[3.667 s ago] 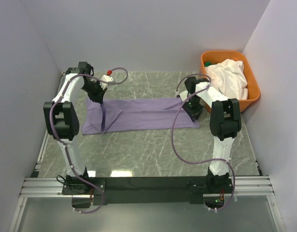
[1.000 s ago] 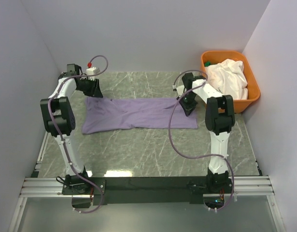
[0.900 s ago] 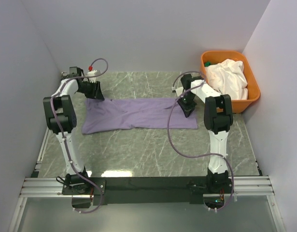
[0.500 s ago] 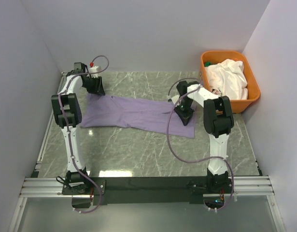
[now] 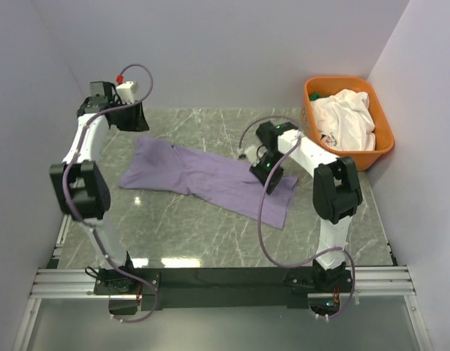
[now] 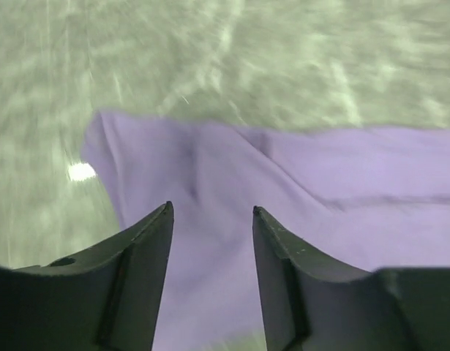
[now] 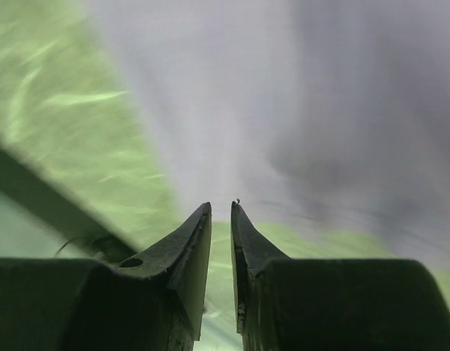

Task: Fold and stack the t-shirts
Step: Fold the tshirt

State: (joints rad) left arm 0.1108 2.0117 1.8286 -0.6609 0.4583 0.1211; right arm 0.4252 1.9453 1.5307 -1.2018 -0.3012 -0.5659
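While the lavender t-shirt (image 5: 210, 177) lies rumpled slantwise on the table (image 5: 210, 245) and the white t-shirt (image 5: 347, 117) sits in the orange tub (image 5: 383, 144), we judge nothing stacked. Our left gripper (image 6: 211, 209) hangs spread and empty; our right gripper (image 7: 221, 206) is nearly pressed together over the cloth, and we cannot tell whether it pinches it.

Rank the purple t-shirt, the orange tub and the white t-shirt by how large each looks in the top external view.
1. purple t-shirt, spread out on the table: clearly the largest.
2. orange tub.
3. white t-shirt, bunched inside the tub, so only part of it shows.
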